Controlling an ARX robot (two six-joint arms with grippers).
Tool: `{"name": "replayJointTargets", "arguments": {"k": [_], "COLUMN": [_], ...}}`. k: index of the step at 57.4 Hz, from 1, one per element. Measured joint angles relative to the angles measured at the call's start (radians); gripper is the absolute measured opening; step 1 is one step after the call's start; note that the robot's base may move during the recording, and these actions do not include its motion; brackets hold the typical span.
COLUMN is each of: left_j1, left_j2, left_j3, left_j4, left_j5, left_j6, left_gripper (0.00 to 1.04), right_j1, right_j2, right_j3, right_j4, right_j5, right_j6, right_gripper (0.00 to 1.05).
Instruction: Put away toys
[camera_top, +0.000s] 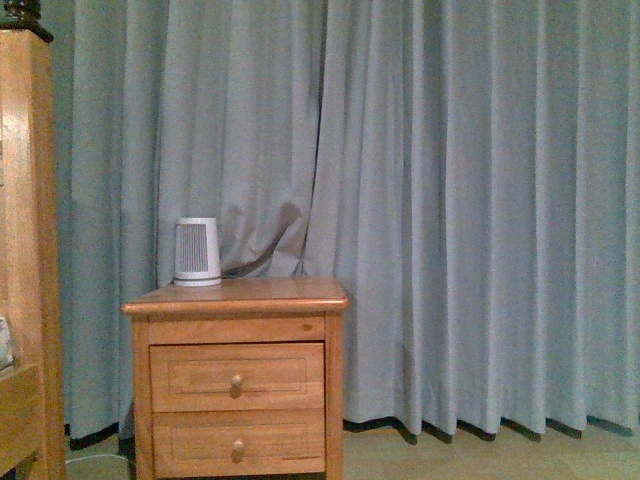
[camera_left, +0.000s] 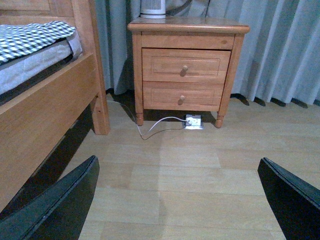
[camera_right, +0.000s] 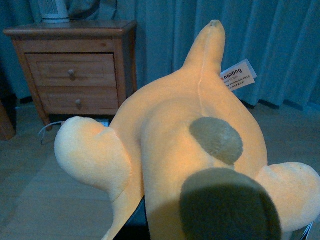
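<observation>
**One plush aloft, one gripper empty**

The right gripper (camera_right: 134, 226), mostly hidden, grasps the orange plush (camera_right: 170, 125) in the air. The left gripper (camera_left: 177, 161) gapes wide, holding nothing. At eleven o'clock stands the nightstand (camera_top: 237, 300), with the curtain (camera_top: 450, 200) beyond.

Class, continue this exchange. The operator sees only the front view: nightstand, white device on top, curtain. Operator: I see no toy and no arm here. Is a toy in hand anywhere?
Observer: Yes. In the right wrist view an orange-yellow plush animal fills the frame, off the ground. It seems gripped by the right claw, which is mostly hidden under it.
Operator: And the left claw?
Observer: The left claw is open, with only bare floor between its fingers.
Operator: What stands beside the nightstand?
Observer: A wooden bed with checked bedding stands beside the nightstand.
</observation>
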Motion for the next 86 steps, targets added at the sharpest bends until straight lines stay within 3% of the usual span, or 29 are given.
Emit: {"name": "replayJointTargets", "arguments": {"k": [86], "left_j1": [0.001], "left_j2": [0.0], "left_j3": [0.0], "left_j4": [0.0], "left_j5": [0.001], "left_j6": [0.0], "left_gripper": [0.99], "right_j1": [0.0], "right_j2": [0.0], "right_j3": [0.0], "right_j4": [0.0], "right_j5": [0.006], "right_j6": [0.0], "right_gripper": [0.11]}}
